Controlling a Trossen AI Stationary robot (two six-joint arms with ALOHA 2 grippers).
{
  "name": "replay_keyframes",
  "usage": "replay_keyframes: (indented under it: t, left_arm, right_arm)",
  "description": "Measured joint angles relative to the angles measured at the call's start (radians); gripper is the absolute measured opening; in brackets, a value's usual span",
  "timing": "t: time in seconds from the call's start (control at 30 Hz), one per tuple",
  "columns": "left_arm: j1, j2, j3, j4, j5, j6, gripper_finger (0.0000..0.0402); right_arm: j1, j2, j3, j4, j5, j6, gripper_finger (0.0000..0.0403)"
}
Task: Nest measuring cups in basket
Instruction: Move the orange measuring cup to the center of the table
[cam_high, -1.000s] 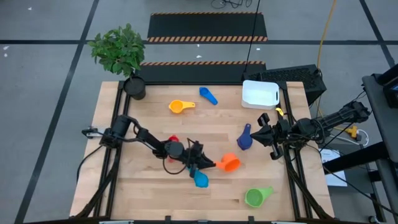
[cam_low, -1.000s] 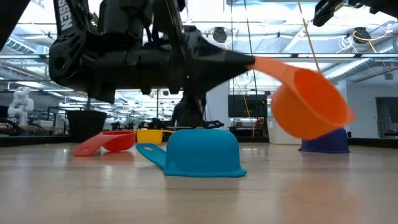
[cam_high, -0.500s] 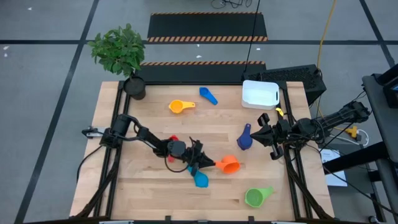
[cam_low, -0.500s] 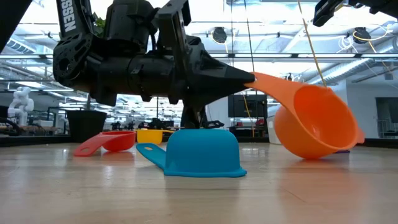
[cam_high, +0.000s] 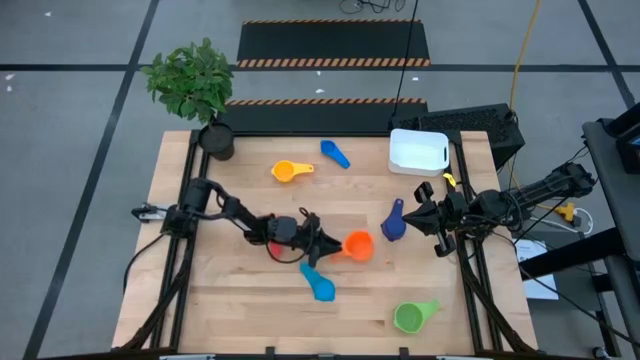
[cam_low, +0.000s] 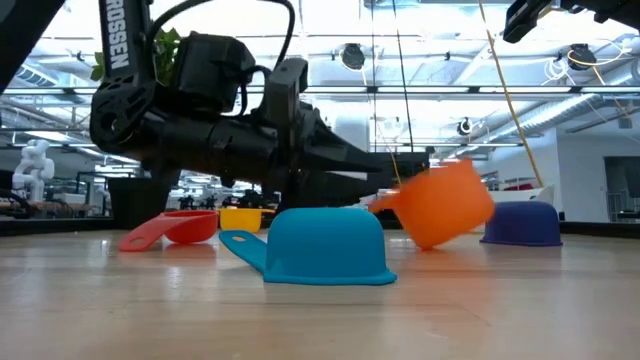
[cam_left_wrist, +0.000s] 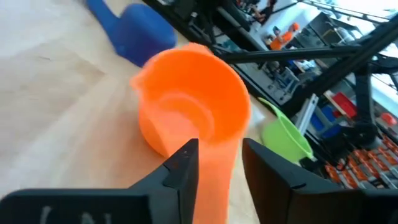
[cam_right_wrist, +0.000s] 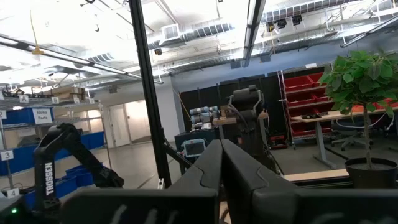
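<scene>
The left pincer, fingers parted around the small orange plastic measuring cup's flat handle, seems mid-release on the tabletop; regripping comes next.

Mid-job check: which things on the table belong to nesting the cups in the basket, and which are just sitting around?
Part of the job:
orange cup, at the left gripper
light blue cup
navy cup
green cup
yellow cup
mid blue cup
red cup
white basket

Just lying about:
potted plant
</scene>
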Motion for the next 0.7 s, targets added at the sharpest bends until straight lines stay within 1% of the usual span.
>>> replay_keyframes:
  t: [0.17, 0.3, 0.47, 0.53, 0.6, 0.63, 0.7]
  left_arm:
    - [0.030, 0.000, -0.021, 0.013, 0.001, 0.006, 0.0150]
    - [0.037, -0.024, -0.028, 0.008, 0.021, 0.028, 0.0158]
    - [0.017, -0.084, -0.028, 0.010, 0.036, 0.080, 0.0159]
    - [-0.001, -0.114, -0.028, -0.019, 0.034, 0.111, 0.0159]
    - [-0.031, -0.154, -0.028, -0.077, 0.000, 0.152, 0.0159]
    - [-0.051, -0.178, -0.028, -0.119, -0.033, 0.180, 0.0159]
    - [-0.100, -0.225, -0.013, -0.236, -0.145, 0.254, 0.0159]
  right_arm:
    - [0.000, 0.000, 0.000, 0.000, 0.000, 0.000, 0.0000]
    - [0.000, 0.000, 0.000, -0.002, -0.004, 0.000, 0.0000]
    - [0.000, 0.000, 0.000, -0.019, -0.004, 0.007, 0.0000]
    - [0.000, 0.001, 0.000, -0.019, -0.004, 0.013, 0.0000]
    - [0.000, 0.001, 0.000, -0.019, -0.004, 0.015, 0.0000]
    - [0.000, 0.001, 0.000, -0.020, -0.004, 0.014, 0.0000]
    - [0.000, 0.001, 0.000, -0.023, -0.003, 0.015, 0.0000]
